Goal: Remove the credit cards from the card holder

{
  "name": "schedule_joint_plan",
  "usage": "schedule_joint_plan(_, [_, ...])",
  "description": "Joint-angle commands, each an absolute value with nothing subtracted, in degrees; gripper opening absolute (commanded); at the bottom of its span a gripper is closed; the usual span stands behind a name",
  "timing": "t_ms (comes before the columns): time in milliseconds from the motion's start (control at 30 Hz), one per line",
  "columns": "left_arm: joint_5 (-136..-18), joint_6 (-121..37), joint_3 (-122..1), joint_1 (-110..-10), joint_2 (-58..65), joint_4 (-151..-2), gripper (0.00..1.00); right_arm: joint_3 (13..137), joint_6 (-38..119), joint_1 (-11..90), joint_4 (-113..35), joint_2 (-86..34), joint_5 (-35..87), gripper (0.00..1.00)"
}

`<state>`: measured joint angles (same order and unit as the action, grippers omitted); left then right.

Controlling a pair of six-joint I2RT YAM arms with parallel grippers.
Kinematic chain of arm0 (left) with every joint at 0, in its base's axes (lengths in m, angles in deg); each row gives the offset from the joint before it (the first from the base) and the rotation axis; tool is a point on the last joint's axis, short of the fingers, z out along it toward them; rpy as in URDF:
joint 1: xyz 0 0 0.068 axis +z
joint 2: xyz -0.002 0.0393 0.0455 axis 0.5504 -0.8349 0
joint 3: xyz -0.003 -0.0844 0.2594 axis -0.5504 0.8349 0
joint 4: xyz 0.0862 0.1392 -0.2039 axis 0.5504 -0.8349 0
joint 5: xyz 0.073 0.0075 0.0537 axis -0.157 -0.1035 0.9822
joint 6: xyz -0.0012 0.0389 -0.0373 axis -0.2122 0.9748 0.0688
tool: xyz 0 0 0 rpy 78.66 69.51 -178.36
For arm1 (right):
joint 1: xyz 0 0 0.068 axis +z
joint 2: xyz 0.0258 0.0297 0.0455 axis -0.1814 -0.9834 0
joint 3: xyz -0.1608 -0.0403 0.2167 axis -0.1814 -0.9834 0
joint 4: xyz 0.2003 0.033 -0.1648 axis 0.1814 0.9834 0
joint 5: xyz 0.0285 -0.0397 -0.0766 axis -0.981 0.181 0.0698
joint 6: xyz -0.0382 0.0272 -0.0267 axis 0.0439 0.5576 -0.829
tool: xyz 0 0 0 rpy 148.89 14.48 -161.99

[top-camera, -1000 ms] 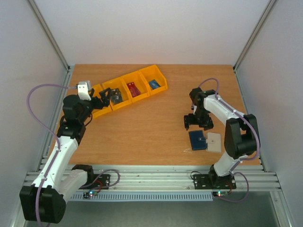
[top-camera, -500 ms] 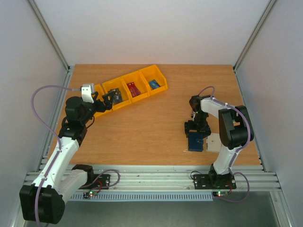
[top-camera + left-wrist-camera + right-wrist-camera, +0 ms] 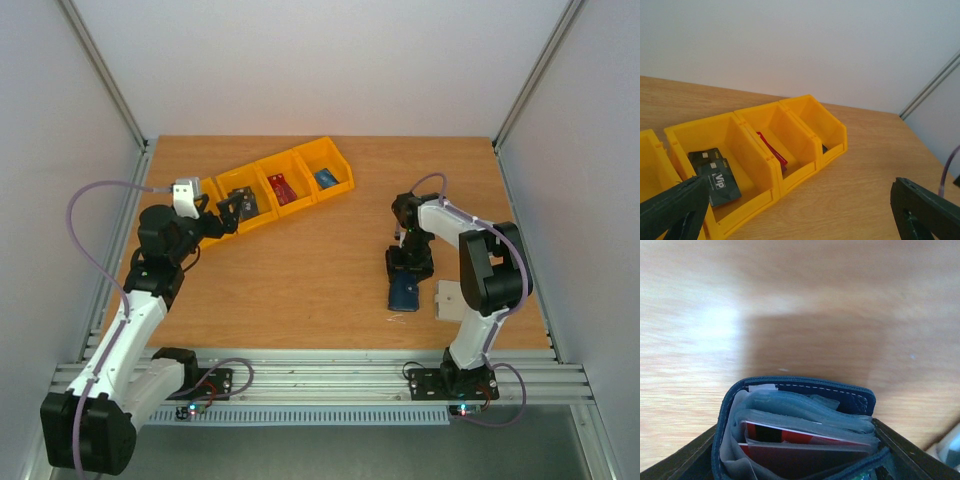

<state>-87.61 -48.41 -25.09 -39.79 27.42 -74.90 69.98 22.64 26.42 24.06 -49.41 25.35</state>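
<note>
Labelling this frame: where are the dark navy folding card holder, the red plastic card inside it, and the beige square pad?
Card holder (image 3: 805, 387): right wrist view, stitched rim.
Red card (image 3: 810, 437): right wrist view, top edge.
Beige pad (image 3: 450, 302): top view, centre.

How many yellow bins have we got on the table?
4, in one row, far left: leftmost bin, contents unseen; second bin with black cards; third bin with a red card; end bin with a blue card. None seems hidden.
</note>
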Motion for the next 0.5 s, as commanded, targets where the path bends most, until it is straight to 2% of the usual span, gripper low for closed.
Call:
schedule_joint_plan(0, [-99.7, -46.6, -24.4, -41.7, 25.9, -74.5, 0.94, 79.1, 25.9, 29.5, 24.0, -44.8, 21.3, 0.60])
schedule_joint_plan(133, [-109.0, -42.6, -25.4, -49.9, 23.2, -77.1, 0.88, 89.3, 27.7, 33.8, 25.4, -43.7, 22.5, 0.56])
schedule_joint_plan(267, [-114.5, -36.2, -29.5, -56.2, 19.1, -77.4, 0.92, 101.0, 27.5, 41.8, 25.4, -43.4, 28.6, 0.54])
schedule_joint_plan(467, [-111.4, -42.6, -33.5, -56.7, 14.1, -70.8, 0.97, 111.3, 26.4, 52.5, 22.4, -43.0, 37.0, 0.52])
